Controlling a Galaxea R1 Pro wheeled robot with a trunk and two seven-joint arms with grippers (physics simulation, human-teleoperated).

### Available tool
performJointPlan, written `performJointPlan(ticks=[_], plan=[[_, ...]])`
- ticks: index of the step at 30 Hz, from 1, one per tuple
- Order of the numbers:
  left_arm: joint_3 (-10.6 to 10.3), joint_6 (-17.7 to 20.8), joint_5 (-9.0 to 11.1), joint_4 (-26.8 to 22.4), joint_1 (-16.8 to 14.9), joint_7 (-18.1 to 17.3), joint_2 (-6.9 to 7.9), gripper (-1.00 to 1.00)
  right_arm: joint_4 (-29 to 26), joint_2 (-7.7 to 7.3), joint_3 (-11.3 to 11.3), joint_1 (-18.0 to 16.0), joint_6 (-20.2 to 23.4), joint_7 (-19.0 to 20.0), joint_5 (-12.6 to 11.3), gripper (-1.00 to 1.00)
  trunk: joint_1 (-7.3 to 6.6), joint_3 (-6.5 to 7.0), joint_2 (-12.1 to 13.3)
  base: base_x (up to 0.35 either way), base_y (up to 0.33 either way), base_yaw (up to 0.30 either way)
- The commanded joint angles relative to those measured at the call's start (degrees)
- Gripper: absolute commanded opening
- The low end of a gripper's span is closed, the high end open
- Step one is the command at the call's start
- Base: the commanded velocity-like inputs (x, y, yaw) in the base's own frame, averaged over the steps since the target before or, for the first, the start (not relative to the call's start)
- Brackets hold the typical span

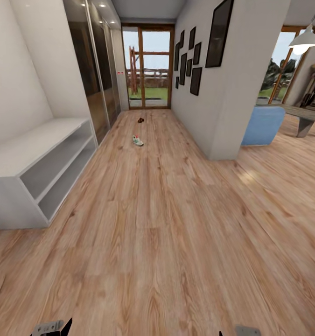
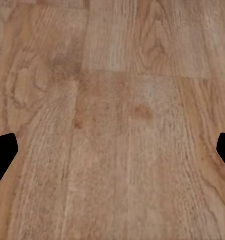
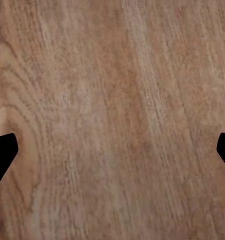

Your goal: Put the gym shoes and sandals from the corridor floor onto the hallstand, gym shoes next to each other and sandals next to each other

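Corridor floor: warm light-brown wood-grain plank corridor floor (image 1: 157, 224) runs from the robot up to a glazed wooden-framed door (image 1: 147, 67) at the far end.
Gym shoe: one small white sneaker with a green stripe and orange-red edge (image 1: 137, 140) lies on the planks far down the corridor, about midway between the side walls.
Sandal: a small dark brown shape (image 1: 141, 120) sits on the floor beyond the sneaker, nearer the door; too small to tell whether it is one sandal or two.
Rack: a low pale-grey bench unit with two long open shelf levels (image 1: 40, 168) stands against the left wall, well apart from both shoes.
Left claw: its two dark fingertips (image 2: 2, 155) sit at opposite edges of the left wrist view, spread wide, with only bare planks between them.
Right claw: its fingertips (image 3: 2, 155) likewise stand far apart over bare floor, holding nothing.
Right wall: dark picture frames (image 1: 194, 56) hang along it.
Beyond the wall corner: a blue upholstered seat (image 1: 263, 125).
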Motion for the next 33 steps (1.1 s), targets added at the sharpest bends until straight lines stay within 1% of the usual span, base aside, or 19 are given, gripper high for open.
performJointPlan(ticks=[1,33], plan=[[0.1,0.0,0.6,0.1,0.0,-0.6,0.01,1.00,0.0,0.00,0.5,0.0,-0.1,-0.1,-0.5,1.00,0.02,-0.05,0.0,0.339,0.000,0.000],[0.1,0.0,0.7,0.0,0.0,-0.6,0.02,1.00,0.0,0.00,0.5,0.0,-0.1,-0.1,-0.5,1.00,0.02,-0.05,0.0,0.339,0.000,0.000]])
